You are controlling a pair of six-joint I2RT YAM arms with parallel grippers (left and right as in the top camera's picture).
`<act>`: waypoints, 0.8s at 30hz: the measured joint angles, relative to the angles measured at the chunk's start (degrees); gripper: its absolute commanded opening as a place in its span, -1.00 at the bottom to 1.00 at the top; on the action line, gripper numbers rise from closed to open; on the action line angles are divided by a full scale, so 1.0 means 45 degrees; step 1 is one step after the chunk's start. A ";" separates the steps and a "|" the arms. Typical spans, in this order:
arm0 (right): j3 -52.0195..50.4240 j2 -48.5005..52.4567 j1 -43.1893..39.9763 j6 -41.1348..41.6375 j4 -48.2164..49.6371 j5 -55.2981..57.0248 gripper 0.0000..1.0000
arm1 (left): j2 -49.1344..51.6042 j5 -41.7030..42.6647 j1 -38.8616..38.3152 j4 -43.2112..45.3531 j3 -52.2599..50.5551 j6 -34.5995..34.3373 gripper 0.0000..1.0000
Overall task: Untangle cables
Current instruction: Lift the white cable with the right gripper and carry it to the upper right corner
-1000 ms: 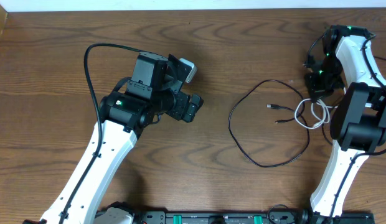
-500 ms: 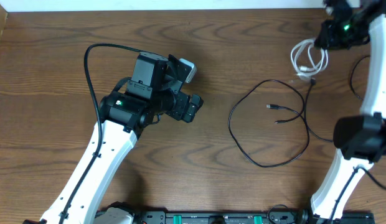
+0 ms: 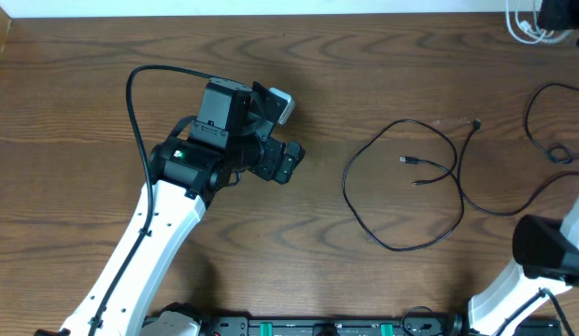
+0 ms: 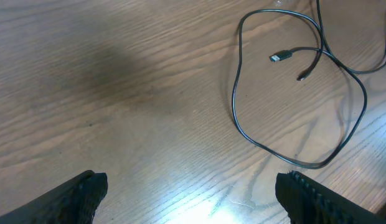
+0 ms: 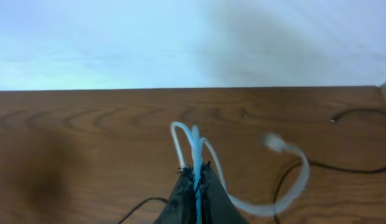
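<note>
One thin white cord (image 5: 194, 144) is clenched in the right end effector (image 5: 196, 179), at the far right corner of the brown wooden surface (image 3: 84, 84). Two thin black cords lie flat. A big loop (image 4: 234, 93) sits just right of the released left end effector (image 4: 190, 183), the nearer arm, and a second strand (image 3: 529, 110) lies by the right edge.

- Thin black flexible cables: two, a looped black cable (image 3: 345, 187) at frame centre and a trailing black cable (image 3: 507, 214) toward the right edge.
- Thin white cable (image 5: 194, 140): one, at the upper right of the overhead view.
- Small plug ends on the black cables: three can be made out.
- White-and-black robot arms: two, each with one gripper.
- Brown wooden table (image 3: 65, 93): one.
</note>
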 measured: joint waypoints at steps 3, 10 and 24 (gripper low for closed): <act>-0.0170 0.0899 0.0000 0.0049 0.0821 0.0384 -0.98 | 0.0000 -0.0005 0.0000 0.0000 0.0000 0.0000 0.83; -0.0457 0.3823 0.0000 0.0131 0.4333 0.1632 -0.98 | 0.0000 -0.0024 0.0000 0.0005 0.0000 0.0000 0.82; -0.0505 0.8359 -0.0189 0.0272 0.8374 0.3342 0.04 | 0.0000 -0.0034 0.0000 -0.0005 0.0000 0.0000 0.83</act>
